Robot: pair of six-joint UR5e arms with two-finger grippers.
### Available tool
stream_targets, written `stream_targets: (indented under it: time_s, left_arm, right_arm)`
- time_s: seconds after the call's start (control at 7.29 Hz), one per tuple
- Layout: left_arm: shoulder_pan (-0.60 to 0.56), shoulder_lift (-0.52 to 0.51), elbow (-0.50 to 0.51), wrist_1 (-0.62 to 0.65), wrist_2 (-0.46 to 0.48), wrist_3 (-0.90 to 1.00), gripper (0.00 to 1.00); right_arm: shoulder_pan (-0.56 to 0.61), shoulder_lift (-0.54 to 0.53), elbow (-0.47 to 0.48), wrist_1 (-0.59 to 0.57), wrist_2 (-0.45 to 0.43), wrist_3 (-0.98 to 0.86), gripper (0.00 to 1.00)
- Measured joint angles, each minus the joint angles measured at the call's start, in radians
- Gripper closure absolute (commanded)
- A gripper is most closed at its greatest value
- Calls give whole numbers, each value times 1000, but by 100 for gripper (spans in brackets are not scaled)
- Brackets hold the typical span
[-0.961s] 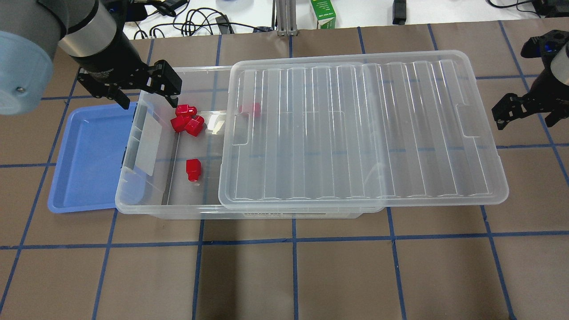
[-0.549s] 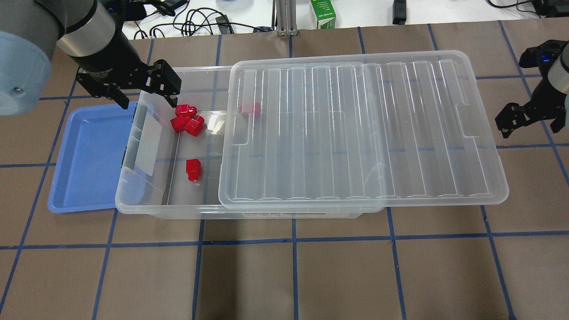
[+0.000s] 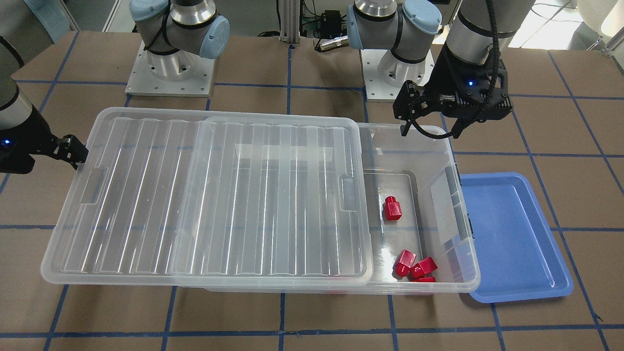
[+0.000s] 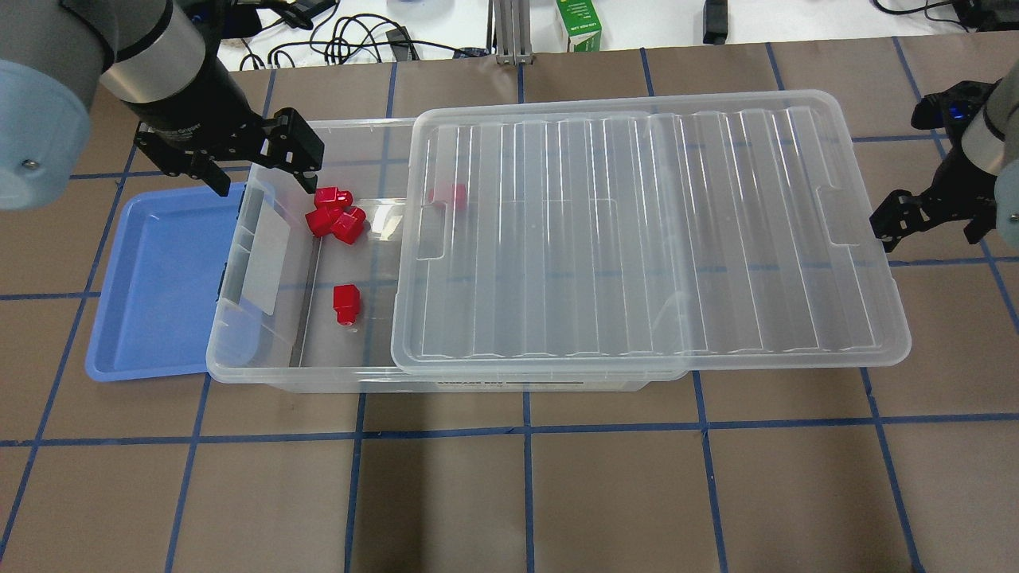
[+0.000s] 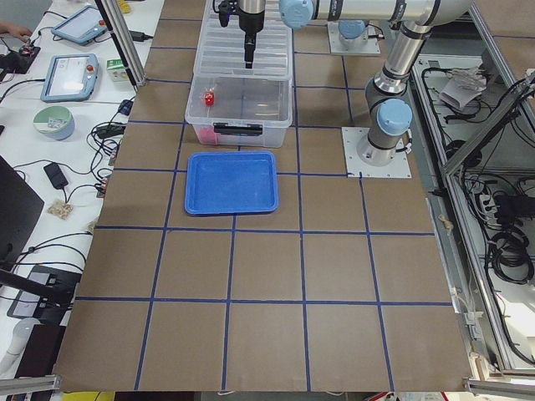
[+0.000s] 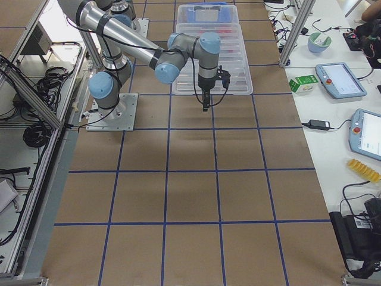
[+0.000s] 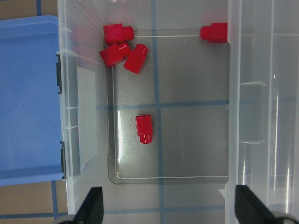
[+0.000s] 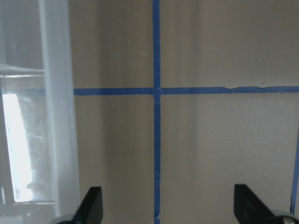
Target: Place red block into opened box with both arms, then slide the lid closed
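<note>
Left gripper [image 4: 256, 171] hangs, jaws spread, over the uncovered end of the box [image 4: 279, 372], red block [image 4: 345, 305] lying inside; right gripper [image 4: 927, 225] (jaws apart too) sits beside the lid [image 4: 637, 239].

Five red blocks [image 7: 113, 53] lie in the box: three bunched at its far left corner, a lone block [image 7: 144, 129] nearer, and a fifth block [image 7: 214, 32] far back, partly under the lid's edge. There is one clear plastic box [image 4: 478, 383], one ribbed clear lid [image 4: 637, 239] and one shallow blue tray [image 4: 159, 278] at the left. Two robot arms stand at the table, the left arm [image 4: 151, 56] and the right arm [image 4: 983, 135], with two black grippers, the left gripper [image 4: 267, 187] and the right gripper [image 4: 927, 231]. Beyond the table's far edge are one green carton [image 4: 579, 24] and two teach pendants [image 6: 339, 79].
</note>
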Motion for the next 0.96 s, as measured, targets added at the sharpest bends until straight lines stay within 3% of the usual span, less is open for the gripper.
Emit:
stream_targets:
  time_s: [0.96]
  left_arm:
    - [0, 4, 0, 0, 9, 0, 0]
  right_arm:
    - [242, 21, -8, -31, 41, 234, 0]
